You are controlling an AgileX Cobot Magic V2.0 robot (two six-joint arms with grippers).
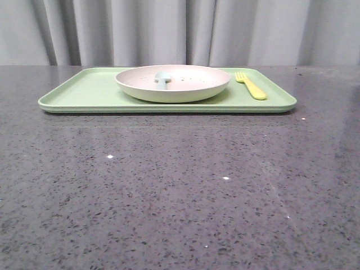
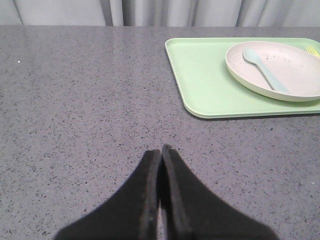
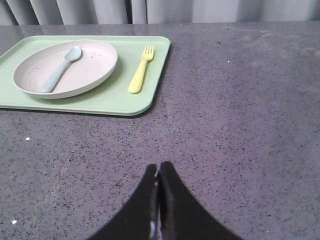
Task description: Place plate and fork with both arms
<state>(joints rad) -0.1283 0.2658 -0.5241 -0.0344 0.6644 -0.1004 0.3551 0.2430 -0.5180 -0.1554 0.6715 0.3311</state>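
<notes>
The plate [image 1: 173, 83] lay on the green tray [image 1: 84, 93], near the middle of it, and the tray stood on the grey speckled worktop [image 1: 169, 191] at its far side, before a grey curtain [image 1: 169, 28]. No writing or label could be read on any of the things. Inside the plate lay a pale blue spoon [image 1: 162, 79], its bowl toward the far rim and its handle pointing toward the robot. The fork [image 1: 251, 85] lay flat on the tray just beside the plate, on the right, not touching it, with the tines pointing away from the robot.

The left tool [image 2: 161, 150] was seen only in the left wrist view. Its dark fingers were pressed together, with nothing between them, and it was above bare worktop, well apart from the tray. The right tool [image 3: 158, 167] was the same in the right wrist view: fingers together, holding nothing, over bare worktop and apart from the tray's near right corner.
</notes>
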